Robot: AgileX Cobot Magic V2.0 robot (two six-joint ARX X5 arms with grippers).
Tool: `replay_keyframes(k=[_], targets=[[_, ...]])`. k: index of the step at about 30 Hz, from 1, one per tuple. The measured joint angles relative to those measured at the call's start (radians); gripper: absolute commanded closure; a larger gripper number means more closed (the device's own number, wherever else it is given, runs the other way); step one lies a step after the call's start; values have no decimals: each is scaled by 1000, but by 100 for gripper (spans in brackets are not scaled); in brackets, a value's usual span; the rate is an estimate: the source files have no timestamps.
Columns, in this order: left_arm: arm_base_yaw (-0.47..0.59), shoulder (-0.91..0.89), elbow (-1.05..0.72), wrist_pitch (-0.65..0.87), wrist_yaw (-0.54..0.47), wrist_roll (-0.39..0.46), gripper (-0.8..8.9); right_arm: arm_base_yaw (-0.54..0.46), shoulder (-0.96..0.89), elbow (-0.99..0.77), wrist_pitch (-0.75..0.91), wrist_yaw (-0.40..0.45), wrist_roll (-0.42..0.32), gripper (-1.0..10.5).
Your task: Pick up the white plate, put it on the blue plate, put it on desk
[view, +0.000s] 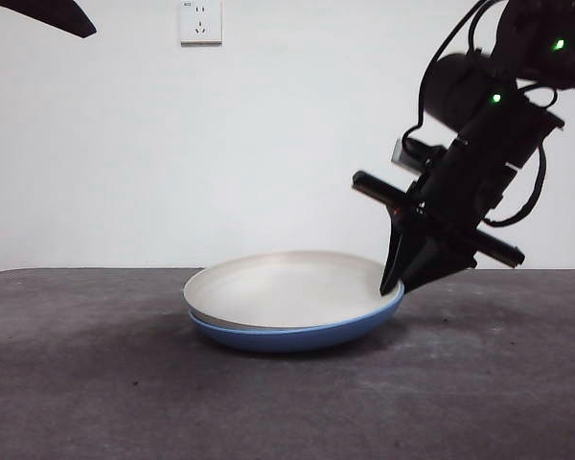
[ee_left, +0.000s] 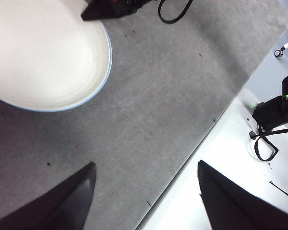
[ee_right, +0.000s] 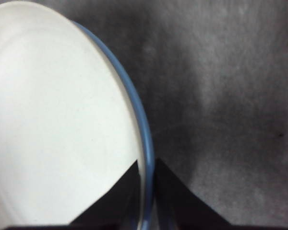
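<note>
Two plates sat nested on the mottled grey counter (view: 96,383): the matte white plate (view: 287,287) inside the glossy blue plate (view: 297,335). The right gripper (ee_right: 146,187) pinched both rims narrowly. The left gripper (ee_left: 146,191) hung wide, holding nothing. A white wall (view: 268,144) rose behind.

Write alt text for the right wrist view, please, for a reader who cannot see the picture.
The right gripper has its two black jaws closed on the rims of a round, matte cream-white plate nested in a round, glossy blue plate, one jaw inside and one outside. The plates rest on a mottled dark grey tabletop.
</note>
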Motion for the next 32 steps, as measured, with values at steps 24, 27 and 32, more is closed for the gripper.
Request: replay_keyframes(k=[24, 27, 32], targets=[[0, 0, 0, -5, 0, 0, 474, 6, 5, 1, -60, -3, 14, 638], [0, 0, 0, -5, 0, 0, 474, 6, -46, 1, -82, -2, 11, 638], [0, 0, 0, -5, 0, 0, 474, 6, -190, 1, -127, -2, -32, 638]])
